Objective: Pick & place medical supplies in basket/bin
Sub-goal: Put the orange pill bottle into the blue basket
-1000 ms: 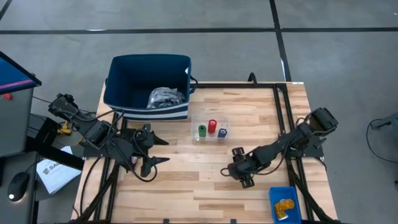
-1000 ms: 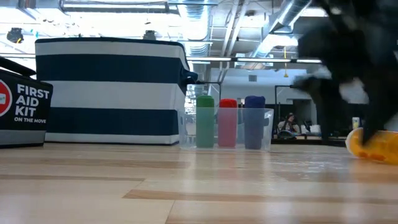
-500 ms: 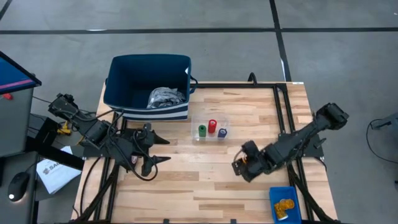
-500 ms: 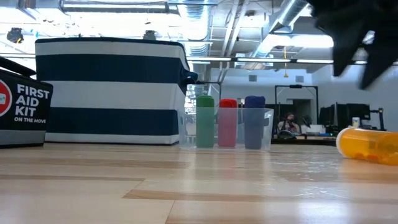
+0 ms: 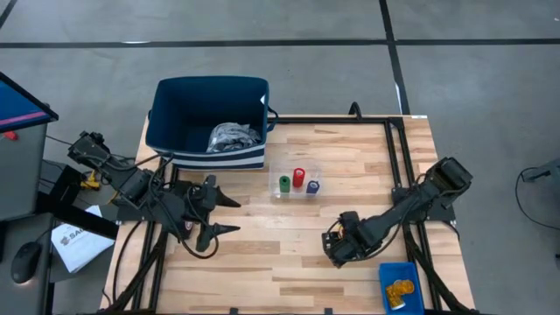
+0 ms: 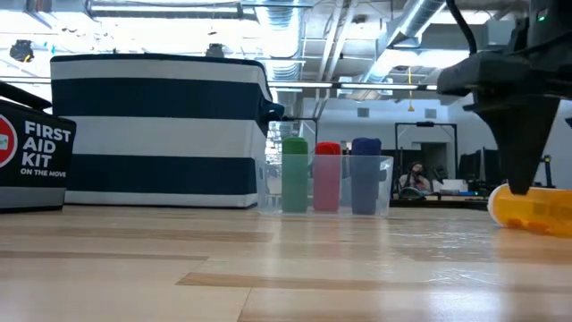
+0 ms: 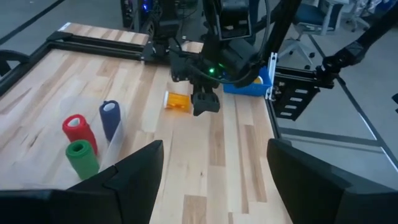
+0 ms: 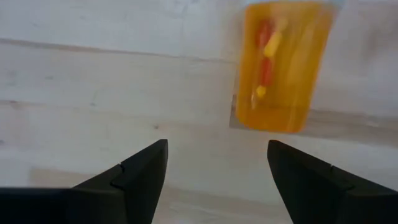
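An orange pill bottle (image 8: 283, 62) lies on its side on the table, seen also in the left wrist view (image 7: 177, 101) and the low view (image 6: 532, 207). My right gripper (image 8: 217, 144) hangs open just above the table, pointing down, with the bottle just past its fingertips; in the high view the gripper (image 5: 337, 249) covers it. My left gripper (image 5: 234, 215) waits open at the table's left. The navy basket (image 5: 208, 122) holds the grey-blue cloth bundle (image 5: 233, 136). Green (image 5: 284, 184), red (image 5: 298, 178) and blue (image 5: 313, 186) cylinders stand upright. The blue bin (image 5: 402, 271) holds an orange bottle (image 5: 401, 289).
The three cylinders stand in a small clear tray (image 5: 296, 168) at the table's middle, right of the basket. The blue bin sits at the near right corner. A first aid kit (image 6: 31, 148) stands left of the basket. Bare wood lies between the two grippers.
My right gripper turned in about the same spot over the orange bottle. The bottle lies on the table on its side.
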